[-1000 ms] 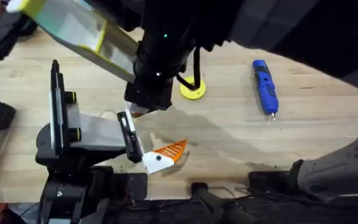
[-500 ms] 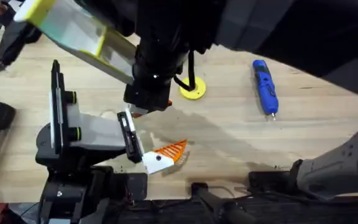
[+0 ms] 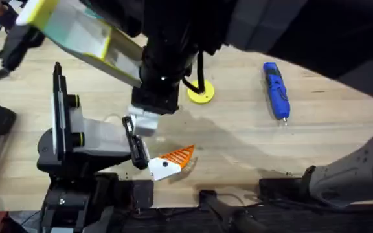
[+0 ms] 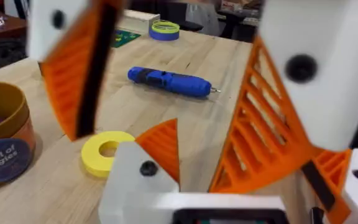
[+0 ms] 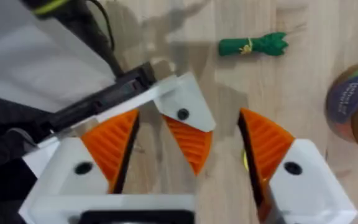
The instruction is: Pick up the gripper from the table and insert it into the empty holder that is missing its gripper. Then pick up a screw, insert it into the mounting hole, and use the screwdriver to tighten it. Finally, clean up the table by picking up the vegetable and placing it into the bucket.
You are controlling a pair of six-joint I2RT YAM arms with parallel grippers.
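Screwdriver lying on bench, near yellow ring; vegetable beside bucket; left hand spread; right hand spread around holder with orange gripper.

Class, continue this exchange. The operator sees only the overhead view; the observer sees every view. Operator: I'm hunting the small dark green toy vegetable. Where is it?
Observer: The right wrist view shows the green vegetable lying flat on the bare wooden table.
Operator: And the bucket?
Observer: The round yellow-orange bucket with a dark blue band stands near the vegetable, not touching it.
Operator: Is the right gripper free?
Observer: Yes. The right gripper is open, with its orange ribbed fingers on either side of the white plastic holder.
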